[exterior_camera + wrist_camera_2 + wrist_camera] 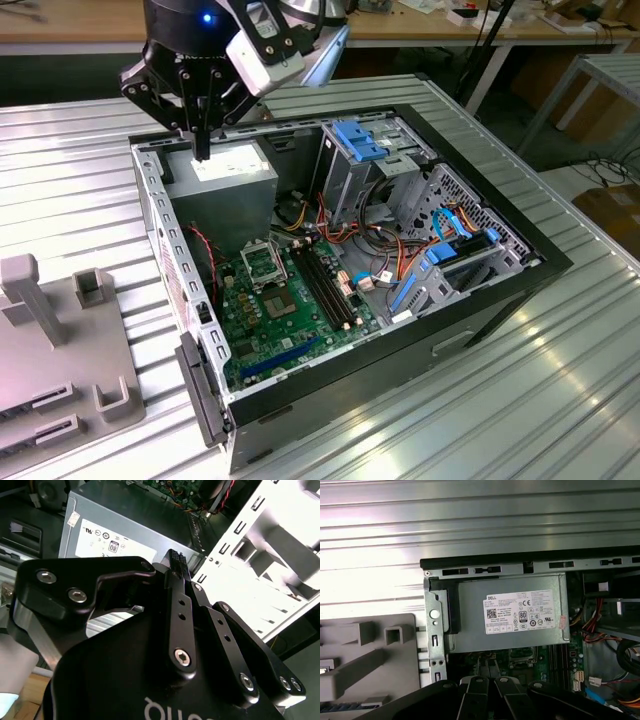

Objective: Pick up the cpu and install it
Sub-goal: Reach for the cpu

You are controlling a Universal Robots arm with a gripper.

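Gripper point(202, 150) hanging over the power supply point(225, 190) at the back corner of the open case point(500, 292)
I see the fingers point(173, 564) drawn narrow, pads all but together; the cpu is not pinched between them, and I cannot tell where else it sits. The socket frame point(262, 262) lies on the board lower down, well apart from the tips, and the grey fixture point(60, 350) stands outside the case on the exterior view's left

Robotics lab or workshop.
An opened computer case point(400, 370) lies on a ribbed metal table point(560, 400), with long wooden benches point(80, 28) standing behind.
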